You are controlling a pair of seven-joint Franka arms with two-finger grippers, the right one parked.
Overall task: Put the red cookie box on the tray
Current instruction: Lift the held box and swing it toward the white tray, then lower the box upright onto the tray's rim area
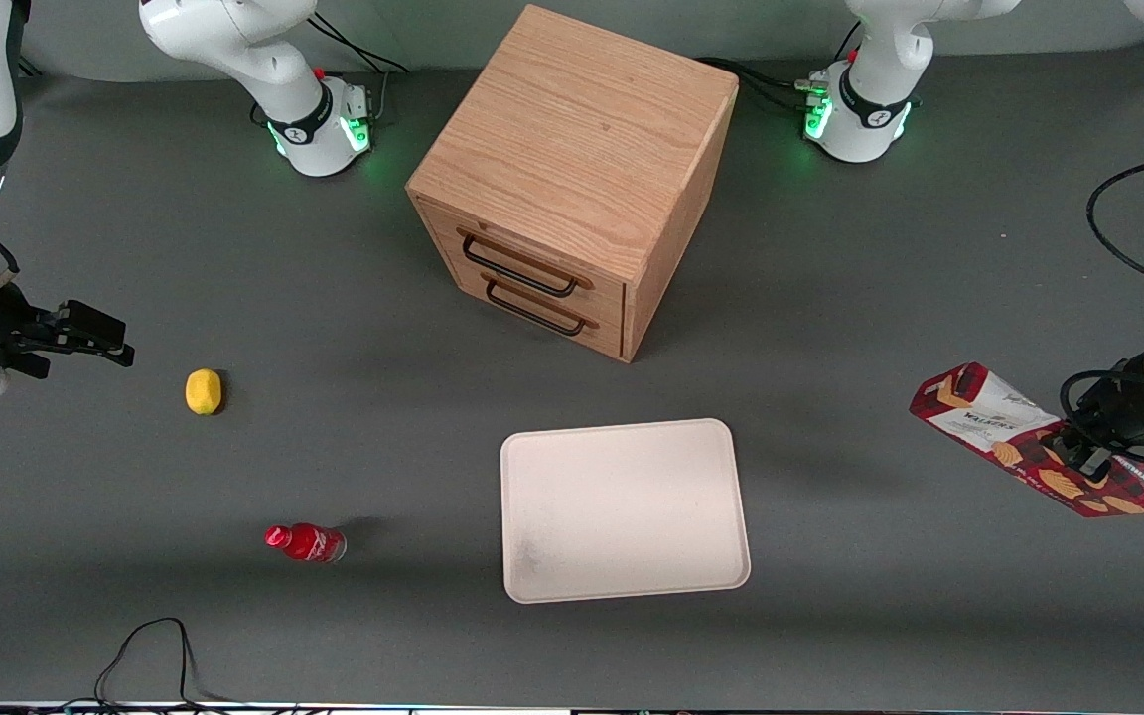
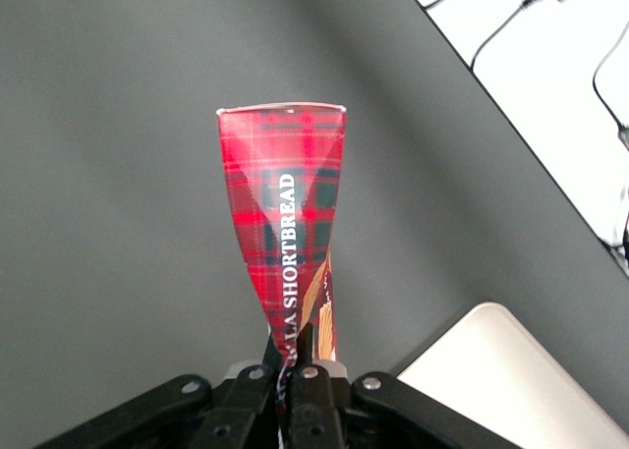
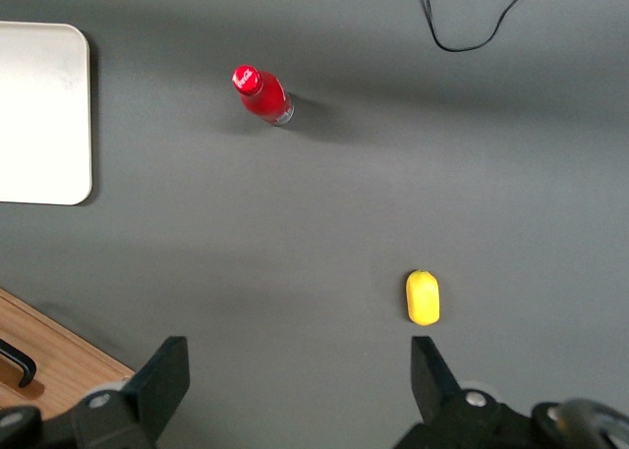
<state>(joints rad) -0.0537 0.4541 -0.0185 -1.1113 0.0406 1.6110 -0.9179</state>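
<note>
The red cookie box [image 1: 1009, 427], a long tartan carton with a white label, is tilted at the working arm's end of the table. My left gripper [image 1: 1078, 459] is shut on it, gripping past the carton's middle. The left wrist view shows the red cookie box [image 2: 285, 203] sticking out from between the closed fingers [image 2: 316, 321] of the gripper [image 2: 292, 356], over bare grey table. The cream-white tray [image 1: 622, 511] lies flat in the table's middle, nothing on it, well apart from the box. A corner of the tray [image 2: 511, 380] shows beside the gripper.
A wooden drawer cabinet [image 1: 572, 179] stands farther from the front camera than the tray. Toward the parked arm's end lie a small red bottle [image 1: 306, 542] and a yellow lemon [image 1: 203, 391]. Black cables [image 1: 150, 655] run along the table's near edge.
</note>
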